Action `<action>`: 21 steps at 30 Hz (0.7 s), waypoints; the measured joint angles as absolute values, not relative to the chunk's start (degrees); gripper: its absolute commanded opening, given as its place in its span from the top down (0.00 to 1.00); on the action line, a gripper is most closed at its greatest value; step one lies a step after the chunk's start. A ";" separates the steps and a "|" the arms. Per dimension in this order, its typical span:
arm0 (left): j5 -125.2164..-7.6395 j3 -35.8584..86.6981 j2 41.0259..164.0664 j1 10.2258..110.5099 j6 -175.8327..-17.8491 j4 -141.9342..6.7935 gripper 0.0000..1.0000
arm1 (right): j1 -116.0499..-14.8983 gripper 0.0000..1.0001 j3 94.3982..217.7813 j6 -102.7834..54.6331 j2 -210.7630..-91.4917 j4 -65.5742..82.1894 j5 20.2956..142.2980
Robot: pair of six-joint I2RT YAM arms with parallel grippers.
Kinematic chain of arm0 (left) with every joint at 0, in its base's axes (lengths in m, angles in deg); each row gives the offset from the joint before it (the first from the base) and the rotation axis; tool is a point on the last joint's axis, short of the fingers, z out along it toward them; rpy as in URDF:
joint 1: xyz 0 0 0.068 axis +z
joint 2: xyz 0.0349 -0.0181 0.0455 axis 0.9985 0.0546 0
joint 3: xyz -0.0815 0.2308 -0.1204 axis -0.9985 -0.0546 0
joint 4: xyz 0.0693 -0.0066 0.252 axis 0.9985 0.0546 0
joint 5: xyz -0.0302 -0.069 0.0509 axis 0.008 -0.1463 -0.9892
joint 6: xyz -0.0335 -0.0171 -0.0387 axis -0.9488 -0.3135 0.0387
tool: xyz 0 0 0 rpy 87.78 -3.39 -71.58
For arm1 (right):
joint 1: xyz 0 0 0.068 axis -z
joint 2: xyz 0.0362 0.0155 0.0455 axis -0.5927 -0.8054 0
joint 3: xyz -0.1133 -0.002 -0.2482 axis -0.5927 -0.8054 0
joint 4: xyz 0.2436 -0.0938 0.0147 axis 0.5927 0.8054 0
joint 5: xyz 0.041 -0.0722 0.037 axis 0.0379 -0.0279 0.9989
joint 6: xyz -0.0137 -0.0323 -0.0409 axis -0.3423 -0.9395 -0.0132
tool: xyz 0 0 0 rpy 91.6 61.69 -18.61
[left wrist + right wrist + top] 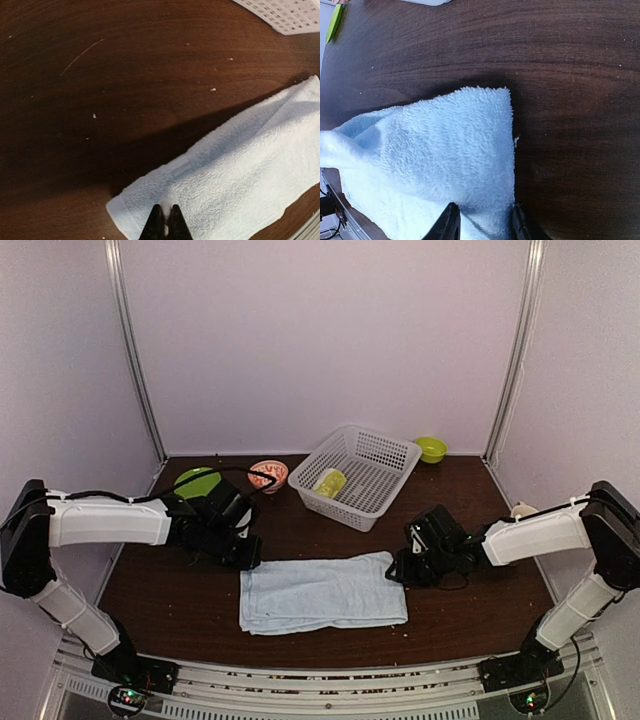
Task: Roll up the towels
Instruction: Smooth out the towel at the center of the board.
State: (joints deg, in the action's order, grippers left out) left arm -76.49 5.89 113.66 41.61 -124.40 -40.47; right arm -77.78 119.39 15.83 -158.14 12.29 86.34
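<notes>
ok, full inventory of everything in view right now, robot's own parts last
pale blue towel: 1, pale blue, folded flat, near middle of the table
green towel: 1, lime-green, looks rolled, inside the basket
basket: 1, white mesh, far centre
plate: 1, green, far left, partly behind the left arm
patterned bowl: 1, red and white, left of the basket
small bowl: 1, lime-green, far right
table: 1, dark brown wood
left arm: 1, white and black
right arm: 1, white and black
left fingers: black, pinched on the blue towel's left end
right fingers: black, apart, astride its right end
</notes>
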 measured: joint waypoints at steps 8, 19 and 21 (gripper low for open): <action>-81.78 5.54 114.93 42.90 -130.06 -40.54 1.00 | -77.78 0.57 119.20 15.81 -158.14 12.33 86.23; -85.28 8.56 116.22 43.12 -130.76 -35.75 0.40 | -78.43 0.44 119.22 14.69 -155.12 16.07 85.64; -85.02 8.69 114.01 42.81 -130.58 -33.57 0.40 | -79.15 0.45 119.46 14.26 -153.49 17.69 85.03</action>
State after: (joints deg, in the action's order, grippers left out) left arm -85.02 8.69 114.01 42.81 -130.58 -33.57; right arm -79.15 119.46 14.26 -153.49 17.69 85.03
